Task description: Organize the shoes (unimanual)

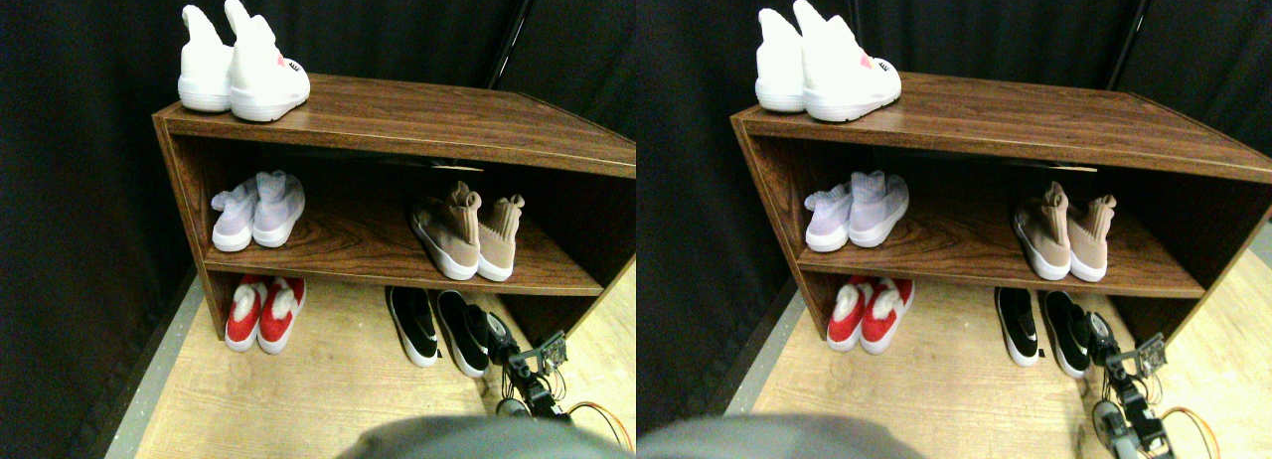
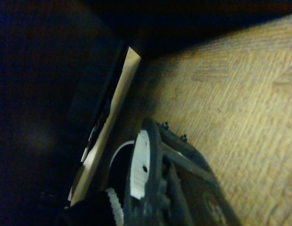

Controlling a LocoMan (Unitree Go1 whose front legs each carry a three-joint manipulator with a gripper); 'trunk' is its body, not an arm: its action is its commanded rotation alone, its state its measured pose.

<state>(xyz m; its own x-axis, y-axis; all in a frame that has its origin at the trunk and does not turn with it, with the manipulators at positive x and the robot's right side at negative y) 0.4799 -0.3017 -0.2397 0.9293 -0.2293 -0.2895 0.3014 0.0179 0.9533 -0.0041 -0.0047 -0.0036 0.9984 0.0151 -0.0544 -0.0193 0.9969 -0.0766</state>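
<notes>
— Where is the arm?
— Low at the lower right; its gripper sits against the right black shoe on the floor under the shelf. Jaws: cannot tell.
— Free room?
— Bare floor between black and red pairs.

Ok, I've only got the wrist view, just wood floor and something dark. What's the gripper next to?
Observer: The right gripper is low, close beside the right-hand shoe of the black pair on the floor; I can't tell whether it touches.
Operator: Anything above it?
Observer: The tan pair, on the shelf board above the black pair.
Operator: Other shoes on the floor?
Observer: A red pair, under the shelf's left end.
</notes>
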